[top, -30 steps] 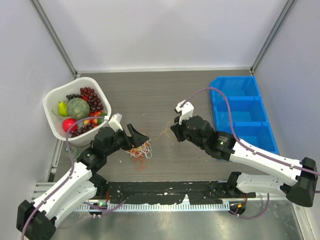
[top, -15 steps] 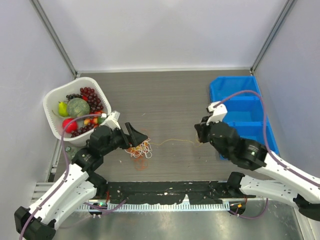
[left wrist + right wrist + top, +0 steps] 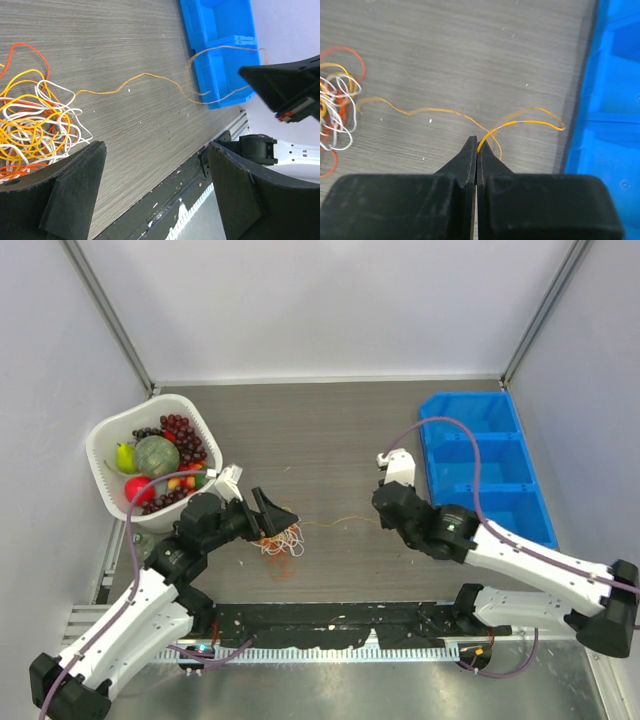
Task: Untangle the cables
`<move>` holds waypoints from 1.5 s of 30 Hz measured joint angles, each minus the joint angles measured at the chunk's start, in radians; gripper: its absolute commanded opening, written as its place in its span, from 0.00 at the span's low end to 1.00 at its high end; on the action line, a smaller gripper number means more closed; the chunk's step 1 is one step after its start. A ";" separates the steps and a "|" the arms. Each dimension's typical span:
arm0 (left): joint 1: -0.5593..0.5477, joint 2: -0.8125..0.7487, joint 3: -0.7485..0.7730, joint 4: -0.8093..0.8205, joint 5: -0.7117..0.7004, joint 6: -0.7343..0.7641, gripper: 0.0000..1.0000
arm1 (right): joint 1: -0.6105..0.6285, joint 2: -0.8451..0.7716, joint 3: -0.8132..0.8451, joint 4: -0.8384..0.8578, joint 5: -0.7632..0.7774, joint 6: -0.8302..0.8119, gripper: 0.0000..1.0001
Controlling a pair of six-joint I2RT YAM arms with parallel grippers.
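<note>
The cables (image 3: 282, 540) lie in an orange, yellow, red and white tangle left of the table's centre; the same tangle (image 3: 35, 127) shows in the left wrist view. One yellow-orange strand (image 3: 340, 521) trails right out of the pile across the wood. My right gripper (image 3: 477, 143) is shut on that strand (image 3: 435, 111), whose free end loops toward the blue bin. In the top view, the right gripper (image 3: 384, 512) sits at the strand's right end. My left gripper (image 3: 274, 518) hovers over the pile. The left gripper (image 3: 155, 150) stands wide open and holds nothing.
A white basket (image 3: 101, 440) full of fruit stands at the left, close behind the left arm. A blue three-compartment bin (image 3: 436, 455) sits at the right, its wall (image 3: 615, 100) just right of the held strand. A black rail (image 3: 330, 620) runs along the near table edge.
My right gripper drew the strand out to the right, then came back a little to the left, so the strand lies slack. The left gripper stayed over the pile and opened slightly wider.
</note>
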 measured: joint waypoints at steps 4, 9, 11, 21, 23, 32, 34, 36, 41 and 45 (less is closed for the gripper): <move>0.000 0.005 -0.024 0.032 0.003 -0.003 0.84 | -0.001 -0.163 0.036 -0.034 0.024 -0.043 0.02; 0.000 0.158 -0.034 0.103 0.045 -0.022 0.82 | -0.001 -0.344 0.086 0.017 0.026 -0.084 0.02; 0.000 0.210 -0.034 0.115 0.061 -0.026 0.82 | -0.002 -0.343 0.092 0.048 0.024 -0.085 0.02; 0.000 0.142 -0.034 0.121 0.069 -0.017 0.83 | -0.017 0.047 -0.140 0.288 -0.211 0.014 0.05; 0.000 0.114 -0.034 0.098 0.064 -0.013 0.83 | -0.042 0.128 -0.143 0.299 -0.254 0.035 0.08; 0.000 0.020 -0.044 0.068 0.045 -0.013 0.83 | -0.164 0.279 -0.120 0.285 -0.312 0.044 0.52; 0.000 0.026 -0.044 0.067 0.045 -0.013 0.83 | -0.164 0.297 -0.098 0.279 -0.312 0.031 0.66; 0.000 0.032 -0.044 0.067 0.045 -0.013 0.83 | -0.170 0.321 -0.065 0.274 -0.312 0.018 0.71; 0.000 0.038 -0.044 0.067 0.046 -0.013 0.83 | -0.208 0.410 0.014 0.267 -0.313 0.009 0.74; 0.000 0.035 -0.044 0.064 0.046 -0.011 0.83 | -0.231 0.509 0.068 0.242 -0.279 0.032 0.74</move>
